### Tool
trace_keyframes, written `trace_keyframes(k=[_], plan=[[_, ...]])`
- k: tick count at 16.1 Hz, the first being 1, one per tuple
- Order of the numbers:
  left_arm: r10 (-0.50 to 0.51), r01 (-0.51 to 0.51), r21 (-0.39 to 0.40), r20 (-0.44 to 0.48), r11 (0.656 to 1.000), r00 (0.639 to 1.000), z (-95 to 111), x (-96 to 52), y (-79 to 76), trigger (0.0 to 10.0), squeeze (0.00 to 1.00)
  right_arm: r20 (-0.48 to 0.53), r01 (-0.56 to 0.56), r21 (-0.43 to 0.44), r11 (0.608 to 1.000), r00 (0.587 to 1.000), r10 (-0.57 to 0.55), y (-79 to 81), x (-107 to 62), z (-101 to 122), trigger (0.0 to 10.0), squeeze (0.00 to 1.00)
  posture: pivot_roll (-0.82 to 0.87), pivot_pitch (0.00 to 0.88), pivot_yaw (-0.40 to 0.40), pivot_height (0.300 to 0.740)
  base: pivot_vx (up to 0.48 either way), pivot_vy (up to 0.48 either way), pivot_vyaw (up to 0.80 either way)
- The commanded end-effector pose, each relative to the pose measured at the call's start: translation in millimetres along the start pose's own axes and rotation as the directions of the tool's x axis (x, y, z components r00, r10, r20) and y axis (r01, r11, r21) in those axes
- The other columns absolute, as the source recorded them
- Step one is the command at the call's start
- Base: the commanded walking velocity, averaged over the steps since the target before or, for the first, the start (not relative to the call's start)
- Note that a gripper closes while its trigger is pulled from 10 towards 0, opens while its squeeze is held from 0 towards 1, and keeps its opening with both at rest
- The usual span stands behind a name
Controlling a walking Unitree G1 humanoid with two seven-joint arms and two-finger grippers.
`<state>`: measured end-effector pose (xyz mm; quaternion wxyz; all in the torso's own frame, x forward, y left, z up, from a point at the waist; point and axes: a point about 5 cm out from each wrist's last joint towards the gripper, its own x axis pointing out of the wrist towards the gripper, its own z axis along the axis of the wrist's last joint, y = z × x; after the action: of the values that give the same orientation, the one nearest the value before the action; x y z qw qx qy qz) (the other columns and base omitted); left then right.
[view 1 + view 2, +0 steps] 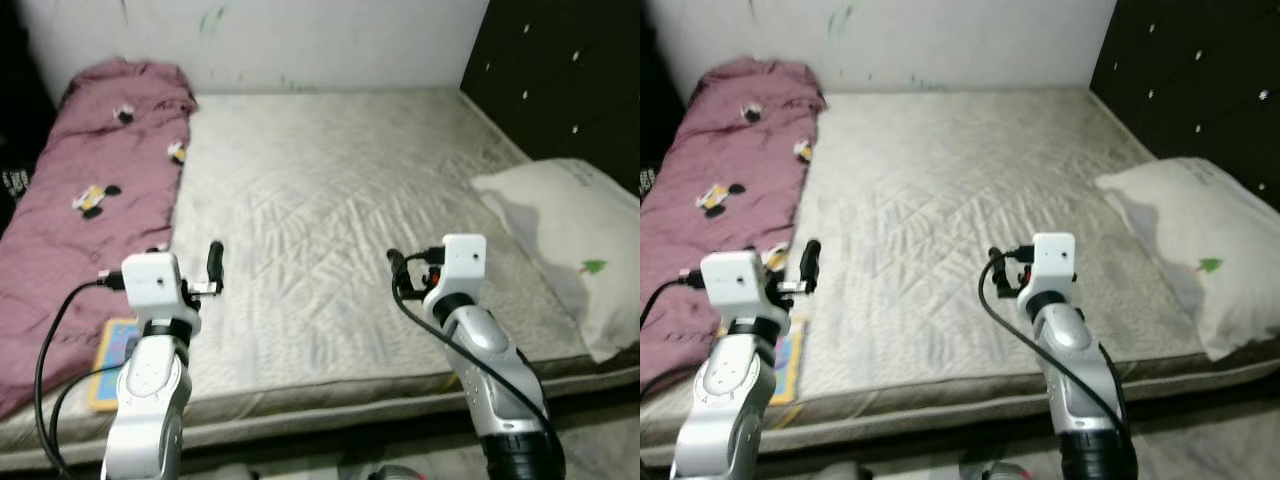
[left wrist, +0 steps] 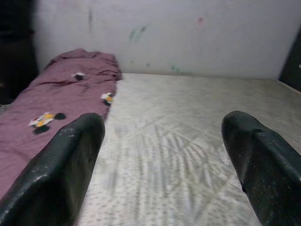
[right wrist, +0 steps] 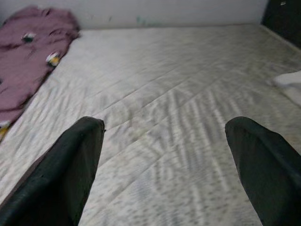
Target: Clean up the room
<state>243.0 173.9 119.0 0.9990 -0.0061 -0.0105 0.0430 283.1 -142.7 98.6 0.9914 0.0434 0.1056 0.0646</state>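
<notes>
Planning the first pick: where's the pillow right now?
In the head views the white pillow lies on the robot's right, at the mattress's right edge beside the dark headboard, beyond the right hand.

Head stereo pair looks forward and down from the bed's side edge; both eyes share the mattress (image 1: 330, 200), the blanket (image 1: 90, 200) at 10 o'clock and the pillow (image 1: 575, 240) at 3 o'clock. Each wrist camera sits low over the mattress, facing the wall (image 2: 188, 33) at 12 o'clock, sharing blanket and mattress.
</notes>
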Motion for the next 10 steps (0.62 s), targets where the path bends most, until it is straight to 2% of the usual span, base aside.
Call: trace_keyframes(k=[1,10], plan=[[0.006,-0.007,0.005,0.003,1.000,1.000,1.5,-0.4,3.5,10.0,0.00,0.016,-0.030,0.001,1.000,0.999,0.030,6.7,3.0,4.9,10.0,0.00,-0.02,0.000,-0.043,0.740,0.000,0.480,0.00],[0.011,-0.011,0.008,-0.006,1.000,1.000,2.5,-0.3,4.4,10.0,0.00,0.021,-0.039,-0.017,0.999,0.999,0.039,9.2,2.4,4.1,10.0,0.00,-0.02,0.000,-0.033,0.740,0.000,0.477,0.00]])
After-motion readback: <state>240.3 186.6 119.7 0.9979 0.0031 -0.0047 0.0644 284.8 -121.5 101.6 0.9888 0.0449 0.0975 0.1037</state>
